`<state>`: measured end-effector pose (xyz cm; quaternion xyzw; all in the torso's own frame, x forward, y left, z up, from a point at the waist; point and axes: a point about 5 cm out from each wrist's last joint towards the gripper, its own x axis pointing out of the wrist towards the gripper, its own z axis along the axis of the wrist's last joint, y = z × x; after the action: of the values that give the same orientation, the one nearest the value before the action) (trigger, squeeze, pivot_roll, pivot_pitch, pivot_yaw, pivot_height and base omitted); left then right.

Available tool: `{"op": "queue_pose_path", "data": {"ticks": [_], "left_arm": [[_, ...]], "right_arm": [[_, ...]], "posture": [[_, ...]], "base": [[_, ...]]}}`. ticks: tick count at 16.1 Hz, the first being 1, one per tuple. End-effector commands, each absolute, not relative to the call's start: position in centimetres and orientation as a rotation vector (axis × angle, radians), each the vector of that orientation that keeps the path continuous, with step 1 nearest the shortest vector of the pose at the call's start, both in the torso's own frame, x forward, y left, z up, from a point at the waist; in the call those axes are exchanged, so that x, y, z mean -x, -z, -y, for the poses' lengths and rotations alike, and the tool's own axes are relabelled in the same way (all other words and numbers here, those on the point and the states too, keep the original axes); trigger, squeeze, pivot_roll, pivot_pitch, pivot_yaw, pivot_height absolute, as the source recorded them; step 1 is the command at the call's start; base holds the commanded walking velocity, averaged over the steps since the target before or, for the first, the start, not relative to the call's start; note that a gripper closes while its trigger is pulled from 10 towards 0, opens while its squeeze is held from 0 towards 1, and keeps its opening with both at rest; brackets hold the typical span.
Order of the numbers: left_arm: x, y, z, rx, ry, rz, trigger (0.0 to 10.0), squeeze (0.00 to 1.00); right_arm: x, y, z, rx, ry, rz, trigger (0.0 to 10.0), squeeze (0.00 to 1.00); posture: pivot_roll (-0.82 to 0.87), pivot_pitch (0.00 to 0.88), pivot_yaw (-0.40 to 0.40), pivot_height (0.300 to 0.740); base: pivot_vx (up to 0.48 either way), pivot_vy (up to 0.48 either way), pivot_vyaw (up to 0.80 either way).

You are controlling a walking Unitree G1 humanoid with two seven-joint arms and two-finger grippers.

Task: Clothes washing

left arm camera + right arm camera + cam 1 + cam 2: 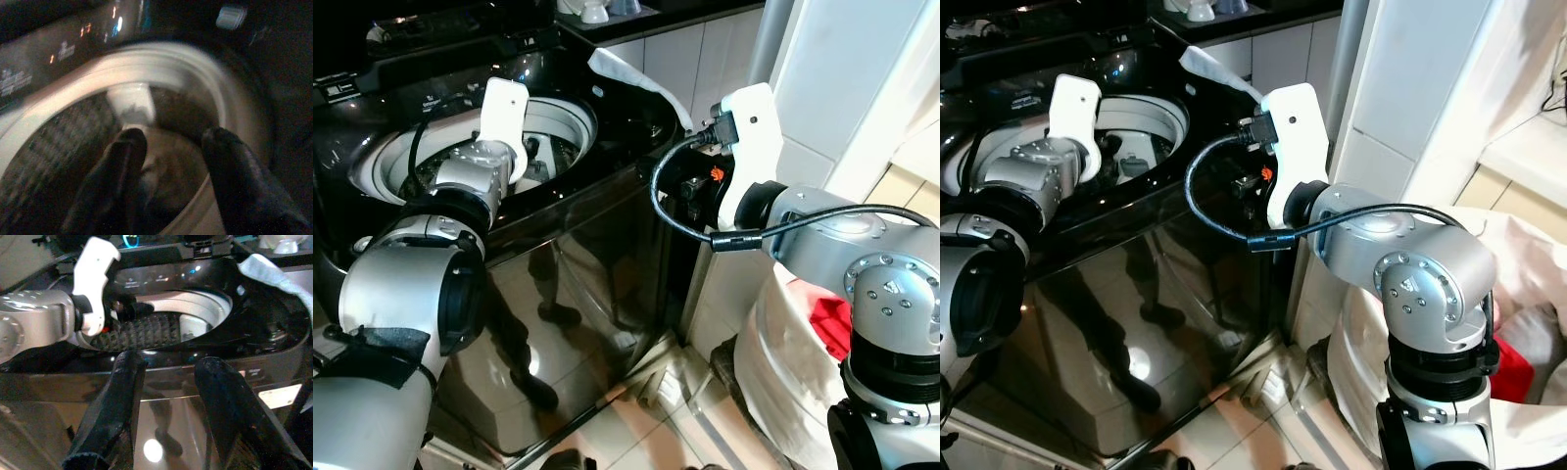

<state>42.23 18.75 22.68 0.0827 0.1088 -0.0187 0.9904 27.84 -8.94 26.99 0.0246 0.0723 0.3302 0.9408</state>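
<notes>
Head view: the left arm [431, 245] reached over the washer [587, 225], its gripper [128, 310] above the drum [558, 132]. Left wrist: fingers [120, 166] spread, empty, drum beneath. Right wrist: right gripper [171, 396] parted, empty, facing the washer's front

The left gripper [171, 147] reaches over the washing machine [578, 245] drum opening, fingers spread and empty. The right gripper [166, 377] hovers beside the machine's front right corner, fingers parted, holding nothing.

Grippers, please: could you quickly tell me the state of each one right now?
Left gripper: open, holding nothing, over the washing machine drum.
Right gripper: open, holding nothing, in front of the washing machine.
</notes>
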Motion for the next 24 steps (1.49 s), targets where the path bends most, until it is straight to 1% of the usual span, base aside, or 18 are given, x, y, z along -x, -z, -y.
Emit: {"op": "queue_pose_path", "data": {"ticks": [1,2,3,4,5,6,7,9,10,11,12,14,17,24], "left_arm": [[-42.8,-26.5,-17.5,-0.100,0.091,-0.021,10.0,0.19],[-42.8,-26.8,-17.2,-0.051,0.107,0.023,10.0,0.00],[-42.3,-26.9,-16.1,0.061,0.175,0.173,10.0,0.00],[-42.1,-26.7,-15.8,0.050,0.188,0.202,10.0,0.00],[-41.3,-26.1,-15.5,-0.023,0.198,0.284,10.0,0.00],[-39.5,-25.2,-14.7,-0.046,0.218,0.384,10.0,0.00],[-37.6,-24.3,-14.0,-0.027,0.254,0.436,10.0,0.00],[-35.7,-23.9,-13.4,-0.010,0.285,0.487,10.0,0.00],[-34.0,-23.6,-13.0,0.002,0.328,0.530,8.2,0.00],[-33.0,-23.2,-12.6,-0.033,0.369,0.532,5.1,0.00],[-32.6,-22.9,-12.3,-0.063,0.398,0.526,0.0,0.00],[-31.6,-22.2,-11.4,-0.117,0.458,0.517,0.0,0.00],[-30.9,-22.2,-10.7,-0.102,0.477,0.508,0.0,0.00],[-30.4,-22.2,-10.0,-0.105,0.519,0.491,0.0,0.00]], "right_arm": [[-28.3,-27.1,9.9,-0.061,-0.578,-0.111,10.0,0.00],[-28.4,-27.0,10.3,-0.057,-0.534,-0.090,10.0,0.00],[-28.6,-26.4,11.9,-0.043,-0.394,-0.032,10.0,0.00],[-28.6,-26.3,12.4,-0.027,-0.364,-0.019,10.0,0.00],[-28.4,-25.8,13.1,-0.027,-0.325,-0.003,10.0,0.00],[-28.1,-25.3,13.8,-0.027,-0.288,0.016,10.0,0.00],[-27.8,-24.7,14.4,-0.052,-0.262,0.014,10.0,0.00],[-27.7,-24.3,14.9,-0.047,-0.228,0.020,10.0,0.00],[-27.7,-23.6,15.4,0.033,-0.198,0.028,10.0,0.00],[-27.6,-23.2,15.7,0.062,-0.192,0.029,10.0,0.00],[-27.5,-23.0,15.8,0.071,-0.185,0.028,10.0,0.00],[-27.3,-22.3,16.4,0.077,-0.158,0.011,10.0,0.00],[-27.0,-21.6,16.9,0.085,-0.132,0.007,10.0,0.00],[-26.7,-21.1,16.6,0.082,-0.136,0.000,10.0,0.00]], "posture": [[-0.08,0.000,0.091,0.740],[-0.07,0.000,0.090,0.740],[-0.06,0.000,0.079,0.740],[-0.06,0.000,0.070,0.740],[-0.05,0.000,0.062,0.740],[-0.04,0.000,0.052,0.740],[-0.04,0.000,0.044,0.740],[-0.03,0.000,0.038,0.740],[-0.03,0.000,0.036,0.740],[-0.03,0.000,0.036,0.740],[-0.04,0.000,0.034,0.740],[-0.04,0.000,0.034,0.740],[-0.04,0.000,0.032,0.740],[-0.05,0.000,0.035,0.740]], "base": [[0.000,0.000,0.00],[0.000,0.000,0.00],[0.000,0.000,0.00],[0.000,0.000,0.00],[0.000,0.000,0.00],[0.000,0.000,0.00],[0.000,0.000,0.00],[0.000,0.000,0.00],[0.000,0.000,0.00],[0.000,0.000,0.00],[0.000,0.000,0.00],[0.000,0.000,0.00],[0.000,0.000,0.00],[0.000,0.000,0.00]]}}
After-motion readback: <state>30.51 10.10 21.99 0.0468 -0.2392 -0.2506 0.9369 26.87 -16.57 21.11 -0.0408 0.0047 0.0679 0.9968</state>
